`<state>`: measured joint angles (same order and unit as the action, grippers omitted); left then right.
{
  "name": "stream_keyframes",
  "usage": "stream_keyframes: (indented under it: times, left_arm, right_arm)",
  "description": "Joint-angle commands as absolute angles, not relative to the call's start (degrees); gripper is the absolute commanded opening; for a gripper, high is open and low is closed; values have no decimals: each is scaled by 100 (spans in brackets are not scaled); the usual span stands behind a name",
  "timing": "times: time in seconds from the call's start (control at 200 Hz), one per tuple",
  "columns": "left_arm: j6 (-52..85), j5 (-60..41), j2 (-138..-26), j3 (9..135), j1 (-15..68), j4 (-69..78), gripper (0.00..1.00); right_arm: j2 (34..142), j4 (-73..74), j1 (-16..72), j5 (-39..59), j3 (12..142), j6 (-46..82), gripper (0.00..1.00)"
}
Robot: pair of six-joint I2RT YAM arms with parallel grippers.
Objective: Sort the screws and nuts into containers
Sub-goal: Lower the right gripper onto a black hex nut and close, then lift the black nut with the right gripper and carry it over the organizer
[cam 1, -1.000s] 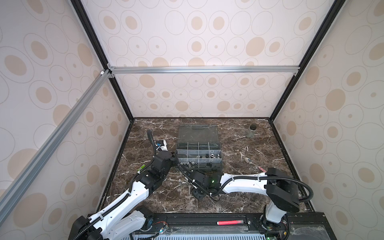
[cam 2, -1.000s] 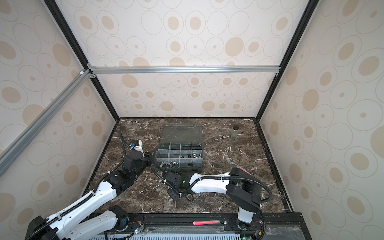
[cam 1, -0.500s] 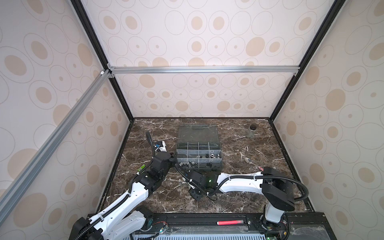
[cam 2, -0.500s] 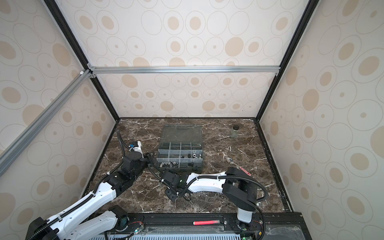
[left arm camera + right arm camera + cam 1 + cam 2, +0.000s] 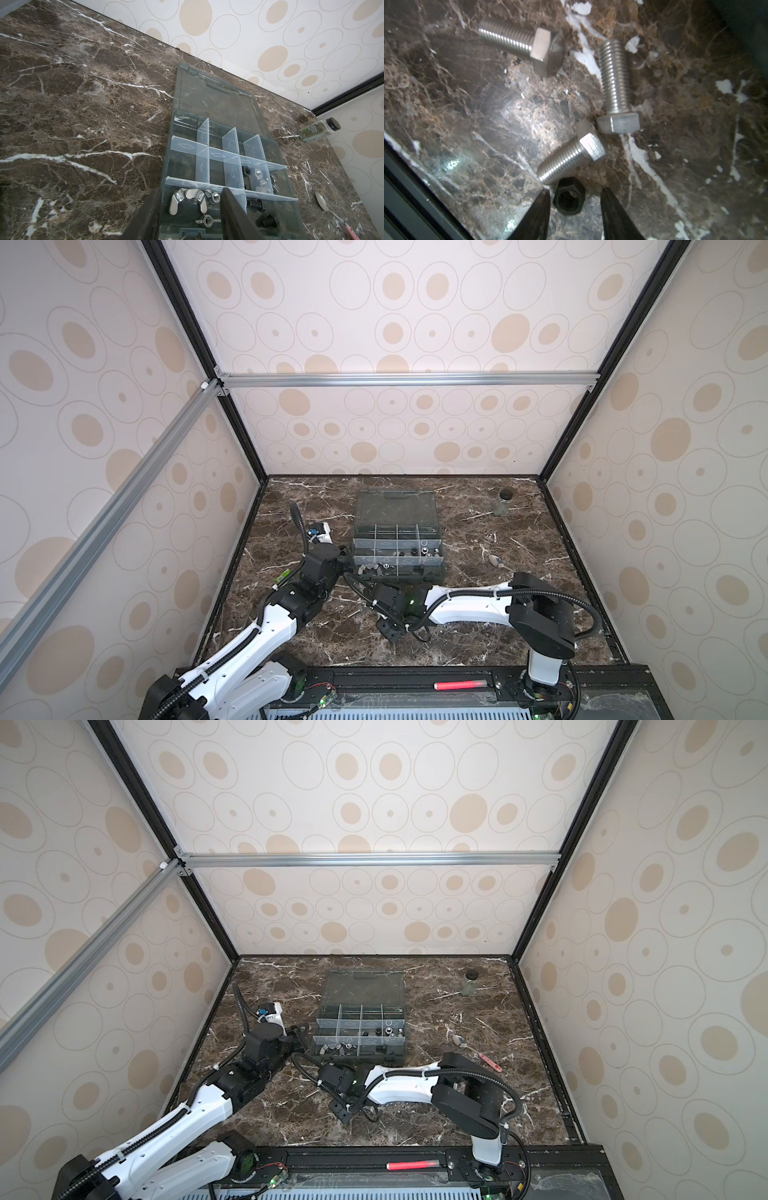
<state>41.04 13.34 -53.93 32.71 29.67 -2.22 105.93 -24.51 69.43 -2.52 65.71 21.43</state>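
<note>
The right gripper (image 5: 390,632) sits low over the brown marble tabletop (image 5: 332,641), just on the near side of the grey translucent plastic organizer box (image 5: 441,560) in both top views. Left wrist view: left gripper (image 5: 190,192) is half open and empty, straddling the box's left wall by the silver wing nuts (image 5: 187,199). Right wrist view: jaws apart around the small black hex nut (image 5: 569,199), not pinching it. A silver threaded bolt (image 5: 569,160) lies right beside it, so closing off-centre could squirt the nut away or snag the bolt.

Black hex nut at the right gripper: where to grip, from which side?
Probably pinch two opposite flats from straight above: the black hex nut lies flat, bore up, with the right gripper open astride it. Mind the silver bolt alongside.
</note>
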Motion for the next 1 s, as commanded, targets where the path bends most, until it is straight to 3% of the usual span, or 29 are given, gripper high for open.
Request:
stream_keyframes:
  times: [0.0,0.405,0.71,0.995]
  left_arm:
    - [4183,1310,-5427,3303,2905,-141,46]
    - [4190,1293,-5423,3279,2891,-194,46]
    - [4201,1310,-5414,3265,2878,-225,44]
    - [4241,1250,-5442,3235,2865,-203,43]
  right_arm:
    - [10726,-2705,6985,-460,6723,2254,42]
    - [10885,-2818,6983,-548,6806,2399,29]
    - [10486,-2652,6956,-841,6575,2334,25]
    - [9547,-2784,5996,-860,6777,1419,25]
